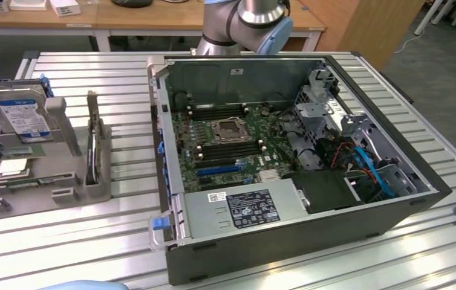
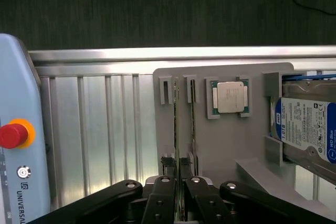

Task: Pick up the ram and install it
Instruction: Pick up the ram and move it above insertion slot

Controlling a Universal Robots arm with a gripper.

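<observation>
Ext. view first: the ram [image 1: 92,145] is seen held in the gripper at the left edge, above the grey holder [image 1: 51,202]. The holder is set on the table [image 1: 91,66], at the exterior view's left of the open PC case [image 1: 293,199]. The stick's long axis is laid approx left to right in this view, out from the gripper. An HDD [image 1: 20,115] is stood in the same holder, further to the exterior view's left. The mobo [image 1: 236,142] is exposed inside the case, well apart from the ram, so the install is judged not yet done. The arm [image 1: 252,18] is seen at the far edge, behind the case.

Wrist view: the jaws are seen slightly apart, w/ only a narrow gap btw the fingertips [image 2: 167,163], and the ram is clamped in it. The ram is viewed edge-on as a thin dark line, and that line is lined up w/ the gap. Its length runs straight out from the jaw tips, w/ one flat face turned to each finger. So the closing direction is judged to be across the thickness, not along the length. The jaws are judged to be around the stick and above the holder, since the whole holder is taken in below them. A CPU [image 2: 230,97] is sat just beside the ram's slot on the HDD side, not touching it.
</observation>
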